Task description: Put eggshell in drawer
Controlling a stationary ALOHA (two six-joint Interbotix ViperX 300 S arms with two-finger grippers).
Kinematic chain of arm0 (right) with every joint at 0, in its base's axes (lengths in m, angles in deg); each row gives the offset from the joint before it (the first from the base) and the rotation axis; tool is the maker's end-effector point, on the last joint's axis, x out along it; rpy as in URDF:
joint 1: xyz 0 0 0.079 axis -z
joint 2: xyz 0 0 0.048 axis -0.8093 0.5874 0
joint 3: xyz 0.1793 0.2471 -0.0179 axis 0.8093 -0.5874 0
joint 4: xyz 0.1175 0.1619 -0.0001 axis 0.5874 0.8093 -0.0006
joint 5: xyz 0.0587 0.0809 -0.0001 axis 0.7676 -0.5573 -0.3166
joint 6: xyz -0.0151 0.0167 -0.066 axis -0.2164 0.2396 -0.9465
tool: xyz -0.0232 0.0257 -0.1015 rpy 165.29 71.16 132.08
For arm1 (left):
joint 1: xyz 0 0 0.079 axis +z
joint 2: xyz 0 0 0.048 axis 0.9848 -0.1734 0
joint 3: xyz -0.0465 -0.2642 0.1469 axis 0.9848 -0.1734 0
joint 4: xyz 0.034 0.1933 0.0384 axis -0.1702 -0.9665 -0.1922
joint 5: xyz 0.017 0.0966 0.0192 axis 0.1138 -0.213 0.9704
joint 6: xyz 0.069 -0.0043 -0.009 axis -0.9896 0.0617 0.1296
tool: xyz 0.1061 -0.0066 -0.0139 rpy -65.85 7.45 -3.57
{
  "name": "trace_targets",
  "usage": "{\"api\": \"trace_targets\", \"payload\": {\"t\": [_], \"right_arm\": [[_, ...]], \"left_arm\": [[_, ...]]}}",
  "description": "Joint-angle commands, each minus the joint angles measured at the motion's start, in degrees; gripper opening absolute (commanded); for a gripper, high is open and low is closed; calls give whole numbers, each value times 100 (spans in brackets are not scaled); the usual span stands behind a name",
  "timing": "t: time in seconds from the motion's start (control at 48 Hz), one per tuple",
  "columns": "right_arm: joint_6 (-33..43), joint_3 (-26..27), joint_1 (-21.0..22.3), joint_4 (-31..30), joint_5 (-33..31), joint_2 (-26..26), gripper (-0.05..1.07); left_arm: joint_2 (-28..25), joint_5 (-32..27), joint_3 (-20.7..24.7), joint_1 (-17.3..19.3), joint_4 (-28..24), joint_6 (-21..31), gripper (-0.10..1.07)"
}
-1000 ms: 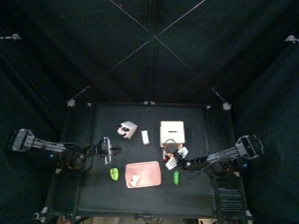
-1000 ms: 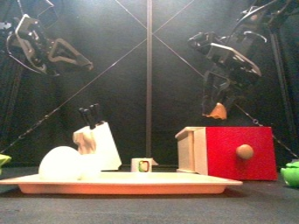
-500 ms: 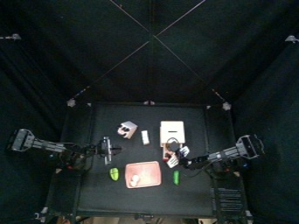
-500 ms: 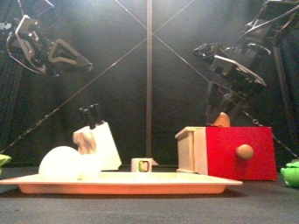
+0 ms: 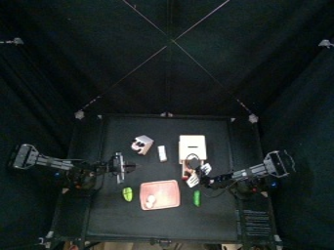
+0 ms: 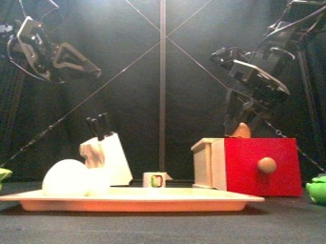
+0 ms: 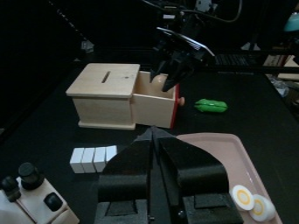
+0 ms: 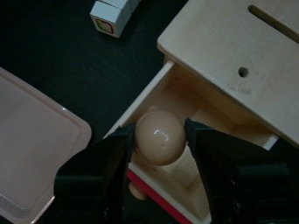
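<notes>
- Your right claw (image 8: 158, 171) is hovering over the drawer (image 8: 228, 162), which is pulled out of the cabinet (image 7: 107, 96) so its cavity is facing up to receive things.
- The eggshell (image 8: 160, 136), a pale rounded piece, is sitting between the jaws, which are closed on it; both pads are pressing against its sides. It appears to be inside or just above the cavity.
- In the front view the right claw (image 6: 242, 119) is pointing down at the drawer's red front (image 6: 261, 164), a sensible line for a drop.
- Your left claw (image 7: 158, 171), jaws nearly together and empty, is resting raised beside the tray (image 7: 228, 157), clear of the work.
</notes>
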Motion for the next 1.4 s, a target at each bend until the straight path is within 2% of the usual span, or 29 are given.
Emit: {"api": "trace_targets", "payload": {"t": [0.0, 0.333, 1.0, 1.375], "right_arm": [[18, 44, 26, -26, 9, -149, 82], [9, 35, 26, -9, 88, -79, 98], [9, 70, 18, 70, 167, -220, 98], [0, 53, 35, 62, 422, -220, 98]], "left_arm": [[0, 18, 70, 9, -18, 0, 48], [0, 18, 70, 9, -18, -9, 48], [0, 18, 62, 9, -18, -9, 48], [0, 18, 62, 9, -18, -9, 48]]}}
